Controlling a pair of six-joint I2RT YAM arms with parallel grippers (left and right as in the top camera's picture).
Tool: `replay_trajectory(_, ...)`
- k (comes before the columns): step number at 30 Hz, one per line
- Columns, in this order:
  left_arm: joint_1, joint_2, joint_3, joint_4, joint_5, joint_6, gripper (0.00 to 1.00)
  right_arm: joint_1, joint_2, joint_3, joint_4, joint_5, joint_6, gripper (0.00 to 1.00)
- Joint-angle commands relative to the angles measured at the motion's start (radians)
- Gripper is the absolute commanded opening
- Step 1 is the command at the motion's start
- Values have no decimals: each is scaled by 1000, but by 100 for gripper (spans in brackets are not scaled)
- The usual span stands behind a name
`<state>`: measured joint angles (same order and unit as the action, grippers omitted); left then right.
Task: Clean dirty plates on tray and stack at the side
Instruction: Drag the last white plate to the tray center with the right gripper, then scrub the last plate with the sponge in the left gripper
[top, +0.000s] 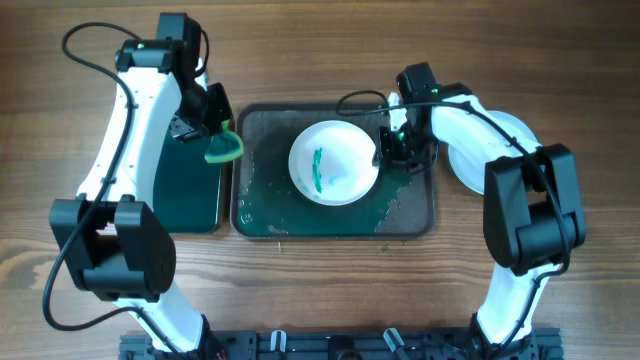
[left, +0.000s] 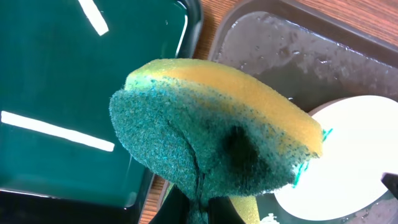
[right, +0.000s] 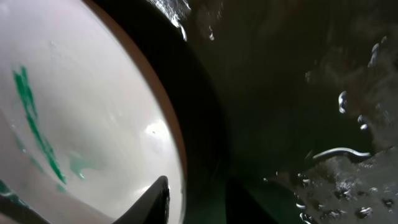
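Note:
A white plate (top: 335, 160) with green smears lies in the middle of the wet dark tray (top: 265, 215). My left gripper (top: 215, 125) is shut on a yellow and green sponge (top: 224, 148) and holds it over the tray's left edge, apart from the plate. In the left wrist view the sponge (left: 217, 137) fills the middle between the fingers (left: 205, 208), with the plate (left: 354, 162) at the lower right. My right gripper (top: 388, 150) is at the plate's right rim. In the right wrist view its fingers (right: 196, 199) straddle the rim of the plate (right: 81, 112).
A glossy dark green tray (top: 190, 185) lies left of the wet tray, under my left arm. A clean white plate (top: 465, 168) sits on the table to the right, partly under my right arm. Water drops and green streaks lie on the tray floor (right: 280, 93).

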<state>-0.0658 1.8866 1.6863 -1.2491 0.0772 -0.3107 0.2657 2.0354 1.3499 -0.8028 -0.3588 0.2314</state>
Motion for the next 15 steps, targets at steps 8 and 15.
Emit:
replay_trajectory(8, -93, 12, -60, 57, 49, 7, 4, 6, -25, -85, 114, -88, 61, 4)
replay_trajectory(15, -249, 82, -134, 214, 82, -45, 4, 36, -25, -100, 154, -79, 116, 4)
